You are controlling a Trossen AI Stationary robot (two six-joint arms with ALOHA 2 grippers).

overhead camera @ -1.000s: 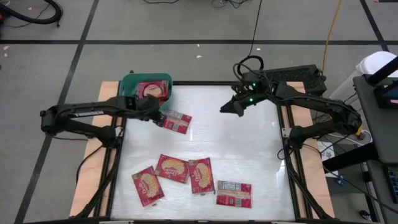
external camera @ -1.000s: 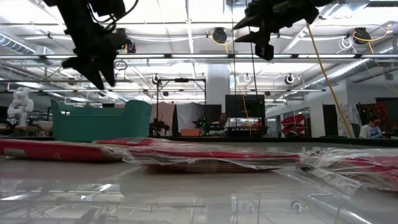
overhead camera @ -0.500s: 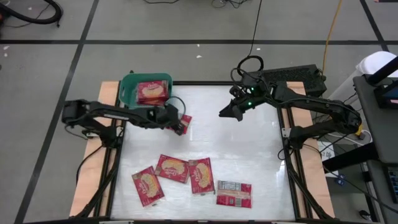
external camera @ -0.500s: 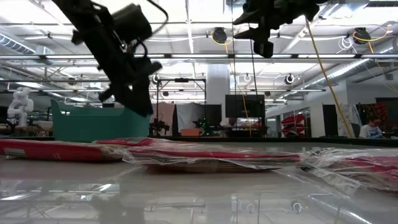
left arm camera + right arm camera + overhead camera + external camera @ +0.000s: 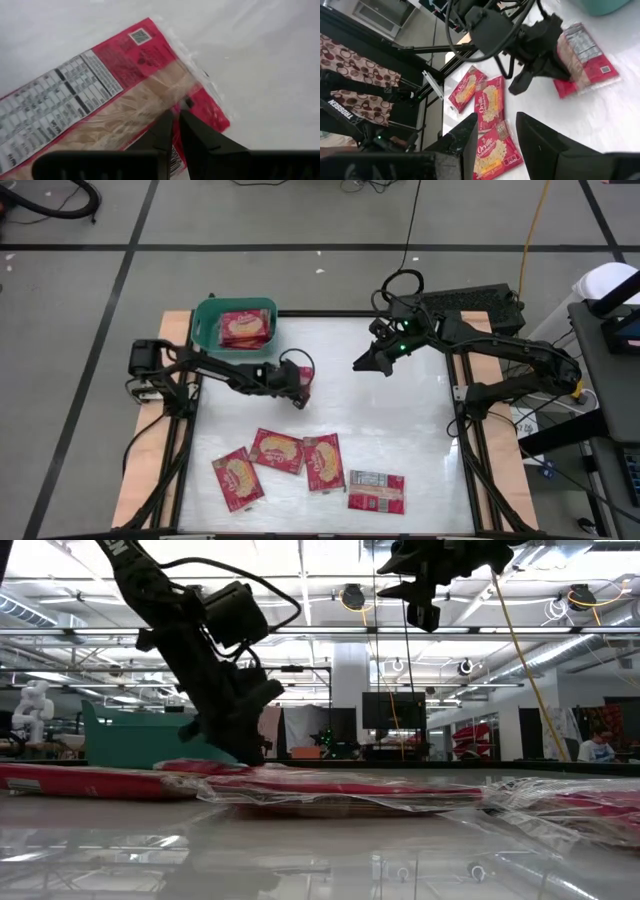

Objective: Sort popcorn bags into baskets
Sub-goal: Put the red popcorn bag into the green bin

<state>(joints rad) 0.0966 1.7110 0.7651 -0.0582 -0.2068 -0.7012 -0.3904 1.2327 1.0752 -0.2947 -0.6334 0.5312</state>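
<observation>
Four bags [image 5: 305, 471] are lying along the near part of the surface [image 5: 400, 420], and more than one bag [image 5: 244, 328] is sitting in the teal basket [image 5: 207, 314] at the far left corner. Left tool [image 5: 298, 387] is pinching, nearly closed, the edge of a label-up bag [image 5: 100, 110] just right of the basket. Right tool [image 5: 362, 360] is hovering half-wide above the far middle, holding nothing.

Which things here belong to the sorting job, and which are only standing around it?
Job:
- teal basket, more than one bag inside
- label-side bag under the left hand, fingers nearly shut on its edge
- four loose bags
- right hand, raised, waiting

Not job:
- cables on the floor
- white robot figure
</observation>
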